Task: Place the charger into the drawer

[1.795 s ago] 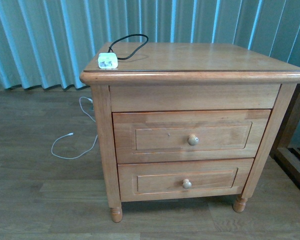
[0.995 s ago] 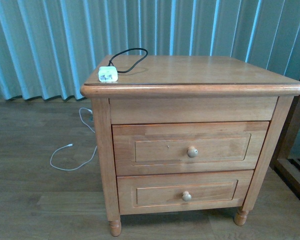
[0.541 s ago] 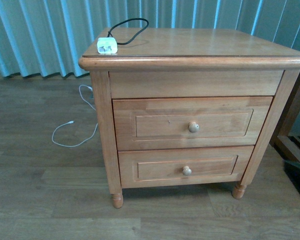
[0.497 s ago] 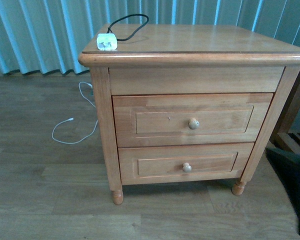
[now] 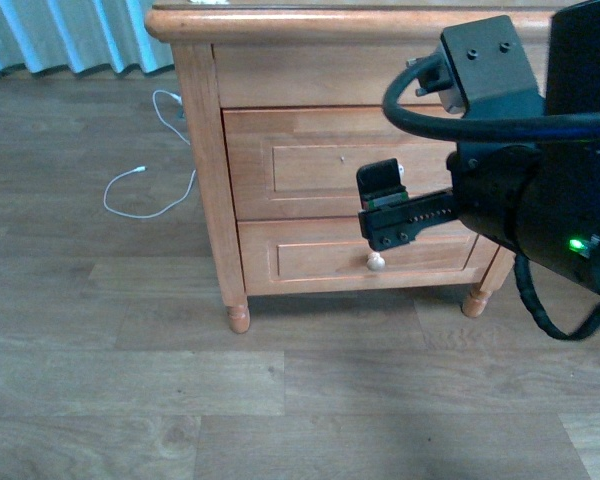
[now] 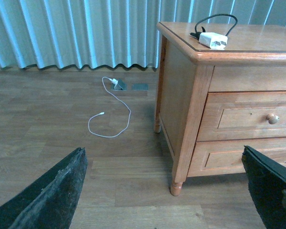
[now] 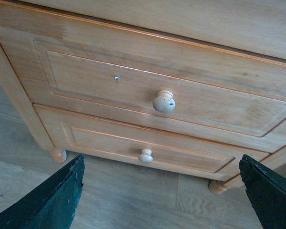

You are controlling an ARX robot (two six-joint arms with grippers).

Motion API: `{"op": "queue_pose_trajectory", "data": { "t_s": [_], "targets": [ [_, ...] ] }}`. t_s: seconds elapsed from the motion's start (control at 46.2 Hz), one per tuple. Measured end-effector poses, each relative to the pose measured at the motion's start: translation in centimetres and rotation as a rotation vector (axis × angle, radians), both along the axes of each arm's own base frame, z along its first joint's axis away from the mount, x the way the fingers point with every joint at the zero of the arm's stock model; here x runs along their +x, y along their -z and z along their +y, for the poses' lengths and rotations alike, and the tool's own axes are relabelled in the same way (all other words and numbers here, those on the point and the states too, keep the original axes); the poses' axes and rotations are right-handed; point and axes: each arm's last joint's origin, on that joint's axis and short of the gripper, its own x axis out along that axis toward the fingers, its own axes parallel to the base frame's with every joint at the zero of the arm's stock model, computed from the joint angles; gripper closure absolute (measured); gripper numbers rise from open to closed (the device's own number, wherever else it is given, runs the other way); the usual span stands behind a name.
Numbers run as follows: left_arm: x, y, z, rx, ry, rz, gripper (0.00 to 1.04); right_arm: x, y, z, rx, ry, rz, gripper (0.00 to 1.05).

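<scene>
Drawer [image 7: 109, 81], the taller of two in the wooden nightstand [image 6: 176, 86], is closed. Right gripper [image 7: 161, 160] is spread wide, faces the drawer's round knob [image 7: 163, 101], and is clear of it. Left gripper [image 6: 163, 150] is spread too, grasps nothing, and is back from the nightstand. Charger [image 6: 213, 40] lies on the nightstand top near a front corner.

Grey-brown wood plank floor [image 5: 130, 400] all over, kinda matte. Pale blue-green pleated curtains [image 6: 62, 33] hang right down to it along the back. Light-brown wooden nightstand [image 6: 177, 81] stands just in front of them on little turned feet [image 5: 239, 318].
</scene>
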Motion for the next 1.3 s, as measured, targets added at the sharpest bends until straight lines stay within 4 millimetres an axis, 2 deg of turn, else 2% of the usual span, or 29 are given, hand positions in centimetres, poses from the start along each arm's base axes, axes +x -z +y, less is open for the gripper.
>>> {"op": "queue_pose_trajectory", "data": {
  "t_s": [0.303, 0.67, 0.908, 1.297],
  "targets": [
    [0.0, 0.0, 0.0, 0.000, 0.000, 0.000, 0.06, 4.9, 4.1, 3.1, -0.001, 0.016, -0.029, 0.08],
    [0.0, 0.0, 0.0, 0.000, 0.000, 0.000, 0.06, 8.6, 5.7, 3.7, 0.001, 0.066, -0.066, 0.08],
    [0.0, 0.0, 0.0, 0.000, 0.000, 0.000, 0.06, 10.2, 6.3, 3.5, -0.009, 0.081, -0.081, 0.08],
    [0.0, 0.0, 0.0, 0.000, 0.000, 0.000, 0.06, 10.6, 6.3, 3.2, -0.022, 0.090, -0.086, 0.08]
  ]
}}
